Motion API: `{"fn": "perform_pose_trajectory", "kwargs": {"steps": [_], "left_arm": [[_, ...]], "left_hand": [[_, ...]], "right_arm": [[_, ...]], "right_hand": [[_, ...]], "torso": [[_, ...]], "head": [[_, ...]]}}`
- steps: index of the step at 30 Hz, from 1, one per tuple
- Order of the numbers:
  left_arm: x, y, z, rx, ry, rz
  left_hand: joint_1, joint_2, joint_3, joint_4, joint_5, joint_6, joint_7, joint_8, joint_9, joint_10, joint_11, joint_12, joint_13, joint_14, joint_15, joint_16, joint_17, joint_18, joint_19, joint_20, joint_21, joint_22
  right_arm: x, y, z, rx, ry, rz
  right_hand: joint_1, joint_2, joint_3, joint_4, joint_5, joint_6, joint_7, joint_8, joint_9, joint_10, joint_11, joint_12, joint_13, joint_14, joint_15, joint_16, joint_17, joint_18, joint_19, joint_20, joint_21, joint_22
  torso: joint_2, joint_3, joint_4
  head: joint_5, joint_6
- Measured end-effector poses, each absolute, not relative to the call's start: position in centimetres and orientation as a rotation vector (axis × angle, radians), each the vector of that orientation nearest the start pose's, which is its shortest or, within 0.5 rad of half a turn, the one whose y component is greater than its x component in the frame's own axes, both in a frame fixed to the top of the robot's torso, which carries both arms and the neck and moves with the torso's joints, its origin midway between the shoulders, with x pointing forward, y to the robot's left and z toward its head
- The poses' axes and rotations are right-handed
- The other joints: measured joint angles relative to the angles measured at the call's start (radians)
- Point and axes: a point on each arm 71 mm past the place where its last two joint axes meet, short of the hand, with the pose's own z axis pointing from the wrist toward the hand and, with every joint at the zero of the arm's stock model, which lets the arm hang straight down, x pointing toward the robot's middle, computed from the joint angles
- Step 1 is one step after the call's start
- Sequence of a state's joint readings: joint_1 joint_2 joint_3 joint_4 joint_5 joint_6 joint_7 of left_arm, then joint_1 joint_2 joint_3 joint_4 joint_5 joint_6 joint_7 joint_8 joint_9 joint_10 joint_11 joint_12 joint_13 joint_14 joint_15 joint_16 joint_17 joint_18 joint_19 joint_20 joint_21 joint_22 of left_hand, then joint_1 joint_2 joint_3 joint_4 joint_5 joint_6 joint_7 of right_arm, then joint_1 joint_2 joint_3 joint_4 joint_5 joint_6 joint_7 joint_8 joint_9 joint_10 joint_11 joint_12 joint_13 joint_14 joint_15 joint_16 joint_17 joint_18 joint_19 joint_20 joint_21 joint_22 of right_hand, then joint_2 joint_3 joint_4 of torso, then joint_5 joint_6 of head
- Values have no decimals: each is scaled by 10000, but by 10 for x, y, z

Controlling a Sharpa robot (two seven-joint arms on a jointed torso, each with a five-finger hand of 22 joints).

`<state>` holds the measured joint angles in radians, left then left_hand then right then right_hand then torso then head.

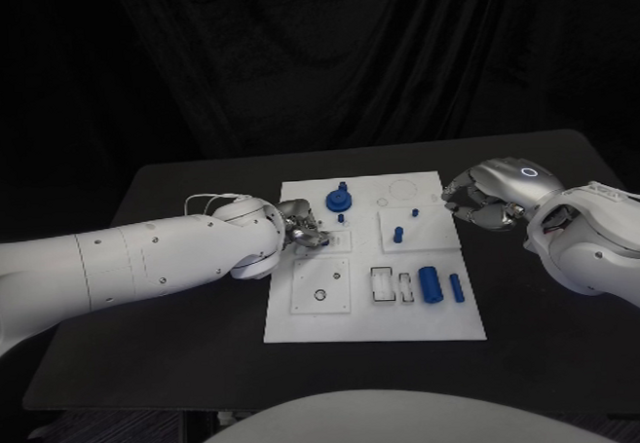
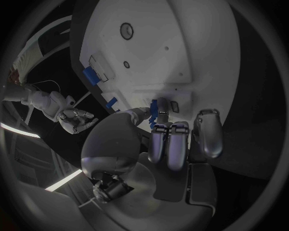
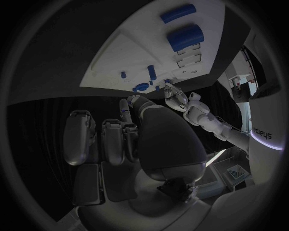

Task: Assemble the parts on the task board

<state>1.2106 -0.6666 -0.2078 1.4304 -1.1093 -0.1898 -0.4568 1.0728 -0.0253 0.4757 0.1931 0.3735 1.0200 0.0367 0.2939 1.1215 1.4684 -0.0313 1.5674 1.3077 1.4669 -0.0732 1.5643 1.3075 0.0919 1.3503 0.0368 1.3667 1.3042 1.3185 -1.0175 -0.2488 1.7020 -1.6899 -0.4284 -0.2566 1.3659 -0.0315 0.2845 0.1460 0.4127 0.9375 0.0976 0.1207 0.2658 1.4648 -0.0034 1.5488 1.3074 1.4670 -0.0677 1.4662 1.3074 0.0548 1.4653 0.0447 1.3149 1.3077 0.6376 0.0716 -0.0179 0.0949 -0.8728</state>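
A white task board (image 1: 307, 319) lies in the middle of a black table (image 1: 171, 353). Six blue parts show on it: a knobbed piece (image 1: 339, 197) near the far edge, two small pegs (image 1: 414, 212), a short pin (image 1: 399, 235), a thick cylinder (image 1: 429, 284) and a thin rod (image 1: 456, 288) beside it. The left hand (image 1: 301, 225) rests over the board's left middle, pinching a small blue part (image 2: 160, 109) in its fingertips. The right hand (image 1: 477, 202) hovers at the board's right edge with fingers curled; whether it holds anything cannot be told.
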Motion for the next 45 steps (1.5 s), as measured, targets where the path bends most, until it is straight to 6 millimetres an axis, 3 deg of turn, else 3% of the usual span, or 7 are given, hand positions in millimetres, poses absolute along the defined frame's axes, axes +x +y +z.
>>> {"fn": "perform_pose_trajectory", "kwargs": {"steps": [6,14,25,33,37,41,45], "left_arm": [[474,163,-269,-1828,21670,-4552],[473,163,-268,-1639,21804,-4667],[474,164,-267,-1464,21968,-4688],[475,165,-267,-1469,21982,-4640],[472,168,-268,-1458,21941,-4604],[468,172,-268,-1474,21828,-4581],[468,176,-266,-1463,21695,-4531]], "left_hand": [[-721,27,-933,741,-1221,-2,-20,-291,-67,-1,1,0,0,0,0,0,0,-1,-120,48,-137,-58],[-1770,206,-2192,991,-1834,-50,99,-764,-222,-54,118,0,-1,2,75,0,0,0,-268,157,-344,-117],[-2059,350,-2742,979,-2173,-140,188,-931,-240,-21,153,0,0,-17,127,0,0,1,-352,206,-428,-165],[-2545,554,-3465,990,-2798,81,151,-1002,-132,-21,153,0,0,-17,127,0,0,0,-206,215,-379,31],[-2757,346,-4116,994,-3170,257,79,-849,51,-21,153,0,-1,-14,124,0,0,1,13,100,-245,39],[-2774,329,-4382,968,-3183,387,23,-756,159,-29,91,0,-1,-18,52,0,0,1,155,30,-182,39],[-2177,567,-4881,990,-2829,245,-64,-82,1166,-35,30,0,-1,-18,-19,0,0,1,232,-47,-182,38]], "right_arm": [[443,-240,-184,-3032,15926,4066],[442,-239,-185,-3050,15976,4054],[441,-238,-185,-3078,16002,4094],[440,-238,-185,-3079,16018,4099],[440,-239,-185,-3068,16021,4088],[440,-240,-184,-3057,16023,4080],[440,-241,-184,-3042,16028,4057]], "right_hand": [[0,0,0,0,0,21,-21,0,2,0,0,0,0,0,0,0,0,0,0,0,-2,0],[0,0,41,-41,0,143,-72,0,36,0,0,0,0,0,0,1,0,0,0,0,-2,-1],[0,0,40,-41,0,143,-72,0,35,0,0,1,0,0,0,1,0,0,0,0,-2,-2],[0,0,40,-41,0,142,-72,0,46,0,0,1,0,0,0,1,0,0,0,0,-2,-2],[0,0,40,-41,0,142,-72,0,46,0,0,1,0,0,0,1,0,0,0,0,-2,-2],[0,0,40,-41,0,142,-72,0,45,0,0,1,0,0,0,1,0,0,0,0,-2,-2],[0,0,40,-41,0,142,-72,0,45,0,0,1,0,0,0,1,0,0,0,0,-2,-2]], "torso": [[0,-1,-1],[0,-5,3],[-5,-9,10],[-4,-5,12],[-4,0,13],[-3,0,3],[0,-1,-6]], "head": [[12,0],[35,0],[22,0],[-8,0],[-9,-1],[13,-1],[22,-1]]}}
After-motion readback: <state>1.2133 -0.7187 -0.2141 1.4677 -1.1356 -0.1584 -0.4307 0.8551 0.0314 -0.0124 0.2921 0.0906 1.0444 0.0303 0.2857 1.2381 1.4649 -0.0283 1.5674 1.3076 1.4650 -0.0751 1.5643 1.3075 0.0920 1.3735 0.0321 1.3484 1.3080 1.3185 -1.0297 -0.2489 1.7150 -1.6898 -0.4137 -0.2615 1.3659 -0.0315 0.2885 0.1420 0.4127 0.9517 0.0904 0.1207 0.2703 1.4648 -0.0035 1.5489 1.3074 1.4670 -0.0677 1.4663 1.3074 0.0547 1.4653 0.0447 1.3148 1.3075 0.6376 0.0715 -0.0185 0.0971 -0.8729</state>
